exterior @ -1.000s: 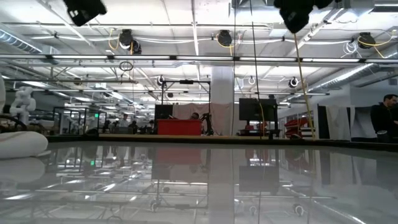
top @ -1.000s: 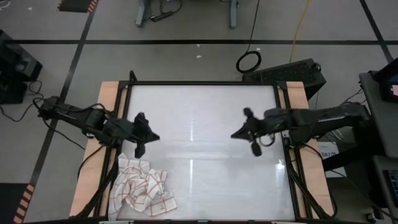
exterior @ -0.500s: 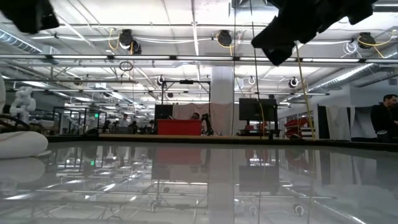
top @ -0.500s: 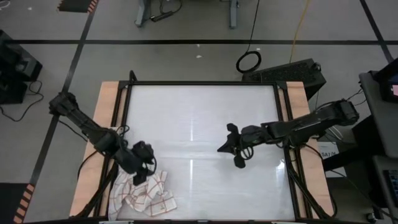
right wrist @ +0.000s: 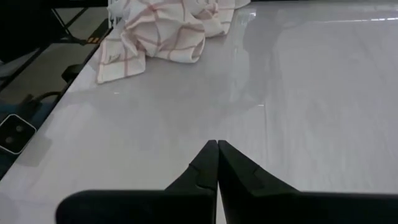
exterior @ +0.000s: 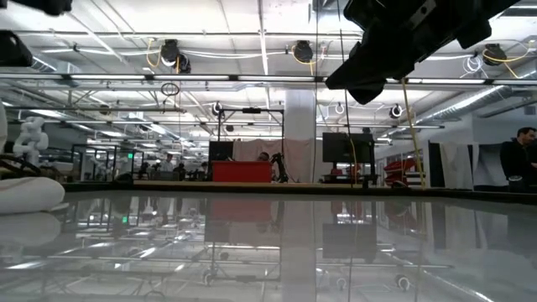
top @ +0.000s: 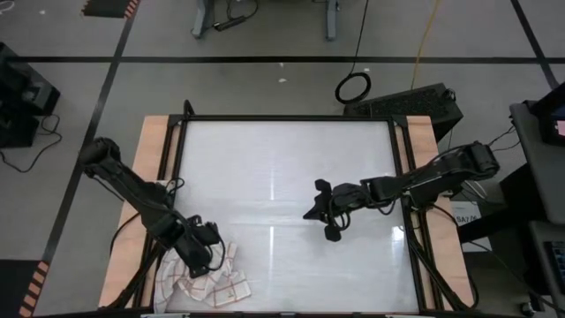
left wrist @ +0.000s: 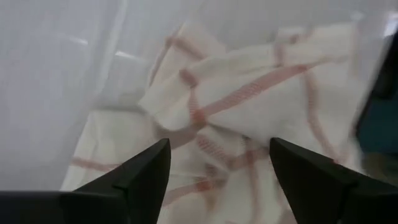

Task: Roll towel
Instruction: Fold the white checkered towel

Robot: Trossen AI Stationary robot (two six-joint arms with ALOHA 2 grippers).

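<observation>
The towel lies crumpled in a heap at the near left corner of the bench, not yet spread flat. The left gripper hangs directly over the heap's upper folds, jaws spread wide with cloth showing between the two fingers; nothing is pinched. The right gripper waits above the bare middle of the bench, well apart from the towel, jaws pressed together. The step in hand appears to be the first grasp: best taken on a single outer edge or corner, not the bunched middle, so the cloth can be drawn out flat toward the open bench before any rolling begins
</observation>
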